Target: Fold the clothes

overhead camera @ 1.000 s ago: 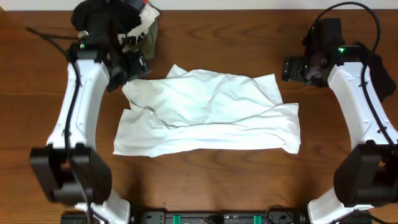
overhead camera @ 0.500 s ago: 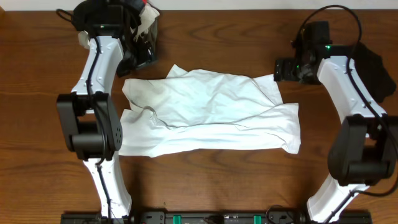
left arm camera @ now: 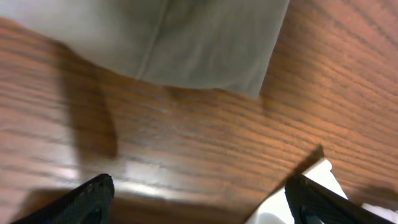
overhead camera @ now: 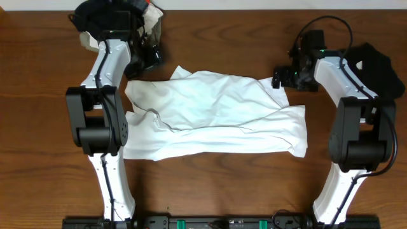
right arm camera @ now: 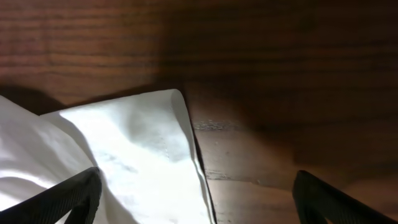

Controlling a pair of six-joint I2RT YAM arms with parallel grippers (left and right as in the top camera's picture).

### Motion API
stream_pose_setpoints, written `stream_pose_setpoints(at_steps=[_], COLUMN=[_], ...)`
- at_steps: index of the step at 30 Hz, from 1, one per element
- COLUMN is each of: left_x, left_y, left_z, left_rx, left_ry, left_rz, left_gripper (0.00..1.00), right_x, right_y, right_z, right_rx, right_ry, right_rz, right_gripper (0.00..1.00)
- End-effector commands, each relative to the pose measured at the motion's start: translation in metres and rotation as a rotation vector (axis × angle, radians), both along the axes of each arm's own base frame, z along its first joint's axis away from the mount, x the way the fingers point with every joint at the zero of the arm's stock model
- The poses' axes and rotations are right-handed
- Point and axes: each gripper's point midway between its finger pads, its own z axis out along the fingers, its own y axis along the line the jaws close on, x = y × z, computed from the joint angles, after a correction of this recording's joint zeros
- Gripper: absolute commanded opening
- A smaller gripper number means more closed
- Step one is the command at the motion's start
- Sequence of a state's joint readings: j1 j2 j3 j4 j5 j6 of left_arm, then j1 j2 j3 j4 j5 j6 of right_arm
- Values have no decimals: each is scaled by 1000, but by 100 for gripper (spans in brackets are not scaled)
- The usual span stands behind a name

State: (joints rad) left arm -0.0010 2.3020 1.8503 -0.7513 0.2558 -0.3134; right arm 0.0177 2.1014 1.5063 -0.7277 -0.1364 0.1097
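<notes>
A large white T-shirt (overhead camera: 216,114) lies crumpled and spread across the middle of the wooden table. My left gripper (overhead camera: 150,57) hangs open just beyond its back left corner, over bare wood. In the left wrist view the gripper (left arm camera: 202,202) has nothing between its fingers; an olive-grey garment (left arm camera: 186,43) lies ahead and a white corner (left arm camera: 325,170) shows by the right finger. My right gripper (overhead camera: 278,77) stands open at the shirt's back right corner. The right wrist view shows that corner (right arm camera: 137,143) reaching in between the wide-apart fingers of the gripper (right arm camera: 199,202).
A heap of other clothes (overhead camera: 151,22) sits at the back left behind the left gripper. A black garment (overhead camera: 381,63) lies at the far right beside the right arm. The table's back edge (overhead camera: 254,7) runs close behind both grippers.
The left arm has swung toward the back of the table, near the heap. The right gripper has moved left to the shirt's back right corner, its jaws slightly wider.
</notes>
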Motion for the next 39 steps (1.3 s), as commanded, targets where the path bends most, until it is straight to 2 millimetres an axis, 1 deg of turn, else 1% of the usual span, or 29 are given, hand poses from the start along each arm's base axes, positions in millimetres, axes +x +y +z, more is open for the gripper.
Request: stream_pose_setpoints(at_steps=[1,11,13,15,17,22,26,28,30,33,35,37,39], left_x=[2,-2,-4,-7,-10,-14,-15,-16,-17,-17,-17,-16,-14], left_y=[-9,-36,-37,-33,-32,-41,-53,-54,-54,-54,-54,-54,-54], left_z=[-12,-34,-36,-39,-40,-41,-41,-41,-42,-42,-41,-41,-41], left_rx=[-28,-8,22,82,131,189,200,211,216,216,216,216,216], left_ry=[14,39,48,59,69,69,65,66,67,70,69,64,57], left_rz=[-26,-96,-101,-100,-113,-158,-193,-197,-197,-197,-197,-197,-198], left_gripper=[90,89,85,85,85,85,85,84,75,52,35,26,21], right_x=[4,2,2,2,2,2,2,1,1,2,5,9,12], right_y=[2,8,10,13,13,11,11,11,11,11,12,12,14], right_z=[-1,-1,-2,-2,-2,-3,-3,-4,-4,-4,-3,-2,-1], right_rx=[19,19,19,18,7,-11,-10,-10,-11,-10,-10,-7,-6], right_ry=[1,5,6,5,4,5,7,8,9,5,-8,-21,-37], right_rz=[-4,6,11,18,20,18,18,18,18,18,17,11,14], right_gripper=[95,93,93,93,93,93,93,92,86,78,71,67,65])
